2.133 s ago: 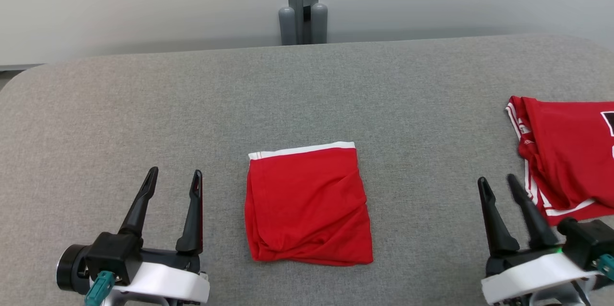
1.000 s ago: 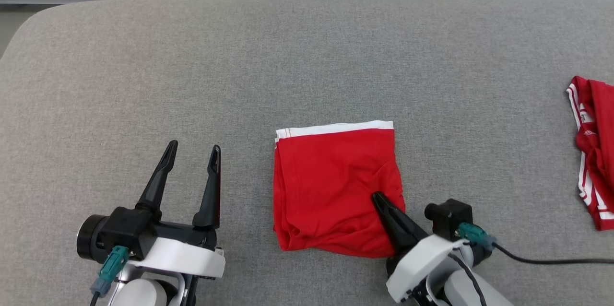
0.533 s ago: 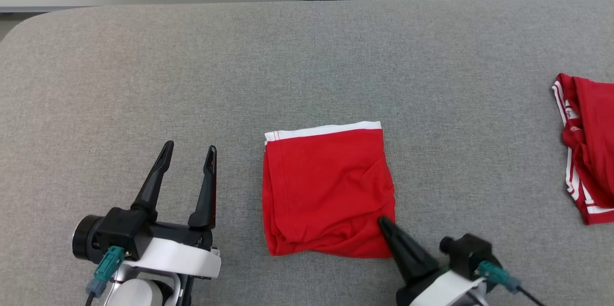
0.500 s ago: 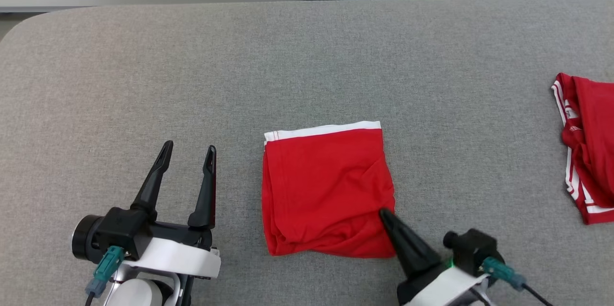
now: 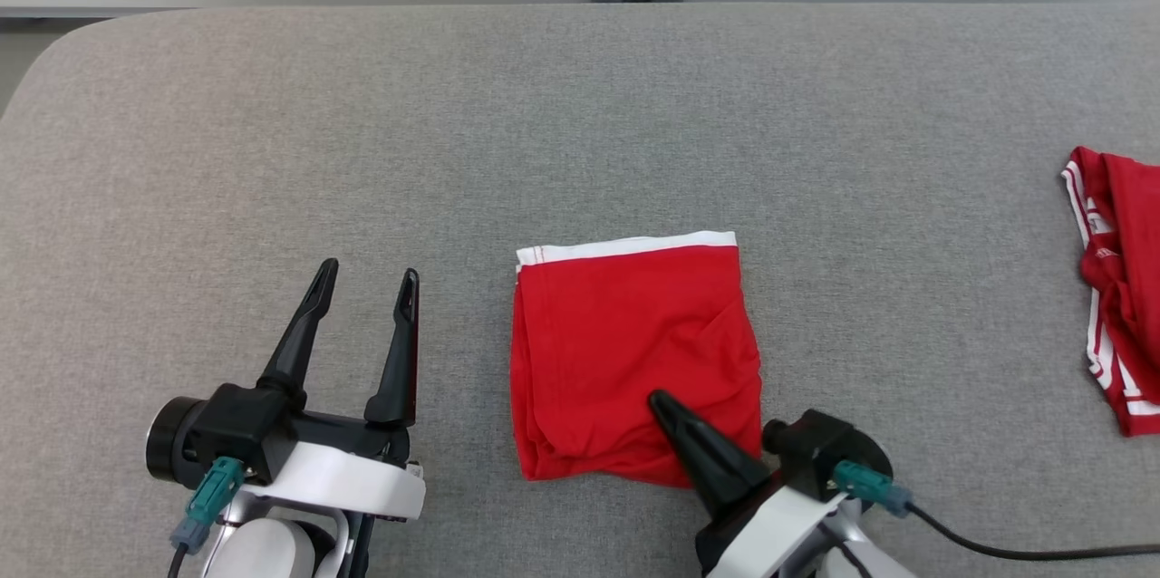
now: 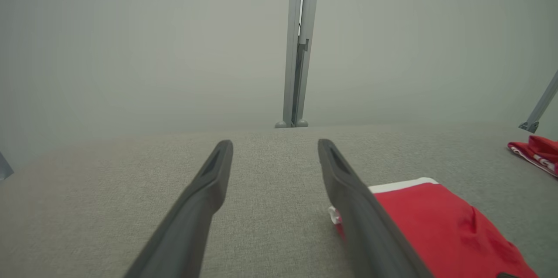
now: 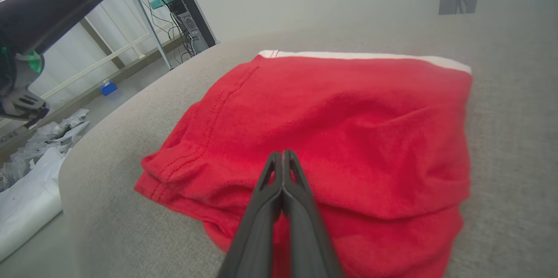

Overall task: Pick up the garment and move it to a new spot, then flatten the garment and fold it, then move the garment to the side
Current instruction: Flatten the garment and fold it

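On the grey table [image 5: 272, 125] before me, the red garment [image 5: 625, 333] lies folded square at centre, my right gripper [image 5: 660, 402], fingers pressed together, resting on its near edge, my left gripper [image 5: 369, 272] spread wide alongside; by my reckoning only the move aside remains.

Garment [image 5: 625, 333] on table [image 5: 362, 107] centre

Grey fabric tabletop [image 5: 580, 107] — pale wall [image 6: 130, 29], metal post [image 6: 298, 51] behind.
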`<state>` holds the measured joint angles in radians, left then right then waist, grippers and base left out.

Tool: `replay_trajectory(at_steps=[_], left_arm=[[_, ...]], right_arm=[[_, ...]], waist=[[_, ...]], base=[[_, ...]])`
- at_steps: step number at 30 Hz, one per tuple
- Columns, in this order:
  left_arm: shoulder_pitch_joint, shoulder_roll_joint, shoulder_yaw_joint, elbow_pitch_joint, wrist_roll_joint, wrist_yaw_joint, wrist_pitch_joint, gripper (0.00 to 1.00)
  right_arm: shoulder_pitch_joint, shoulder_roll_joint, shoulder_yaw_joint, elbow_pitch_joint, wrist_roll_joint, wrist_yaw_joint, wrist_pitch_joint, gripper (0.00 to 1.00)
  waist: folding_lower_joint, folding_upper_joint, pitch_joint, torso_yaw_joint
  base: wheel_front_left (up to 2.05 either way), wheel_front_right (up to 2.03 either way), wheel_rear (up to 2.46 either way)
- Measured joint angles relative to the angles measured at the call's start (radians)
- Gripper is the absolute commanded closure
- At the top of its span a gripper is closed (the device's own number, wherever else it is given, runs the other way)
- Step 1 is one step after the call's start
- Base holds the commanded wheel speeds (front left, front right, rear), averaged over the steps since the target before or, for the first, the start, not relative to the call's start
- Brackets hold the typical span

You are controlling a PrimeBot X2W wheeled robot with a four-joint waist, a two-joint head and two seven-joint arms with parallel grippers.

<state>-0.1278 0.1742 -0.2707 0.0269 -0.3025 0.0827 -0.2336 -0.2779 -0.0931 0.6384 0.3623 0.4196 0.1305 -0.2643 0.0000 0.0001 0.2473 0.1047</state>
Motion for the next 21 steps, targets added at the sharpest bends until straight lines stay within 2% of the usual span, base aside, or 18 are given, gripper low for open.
replay_trajectory(at_steps=[5, 11, 15, 21], left_arm=[[-0.001, -0.003, -0.005, 0.007, -0.006, -0.002, -0.004, 0.0], [0.0, -0.005, -0.006, 0.013, -0.009, 0.003, -0.005, 0.0], [0.001, -0.004, -0.006, 0.013, -0.012, 0.007, -0.006, 0.0], [0.012, 0.004, -0.001, 0.011, -0.015, 0.015, -0.007, 0.0]], right_arm=[[-0.036, 0.01, 0.11, 0.134, 0.054, 0.0, 0.0, 1.0], [-0.05, 0.011, 0.218, 0.184, 0.14, -0.001, -0.001, 1.0], [-0.05, -0.003, 0.262, 0.137, 0.178, -0.001, 0.0, 1.0], [-0.03, -0.028, 0.202, -0.068, 0.156, -0.001, 0.0, 1.0]], waist=[[0.0, 0.0, -0.001, 0.017], [0.0, 0.0, -0.006, 0.02], [0.0, 0.0, -0.011, 0.011], [0.0, 0.0, -0.027, -0.009]], base=[[0.0, 0.0, 0.0], [0.0, 0.0, 0.0], [0.0, 0.0, 0.0], [0.0, 0.0, 0.0]])
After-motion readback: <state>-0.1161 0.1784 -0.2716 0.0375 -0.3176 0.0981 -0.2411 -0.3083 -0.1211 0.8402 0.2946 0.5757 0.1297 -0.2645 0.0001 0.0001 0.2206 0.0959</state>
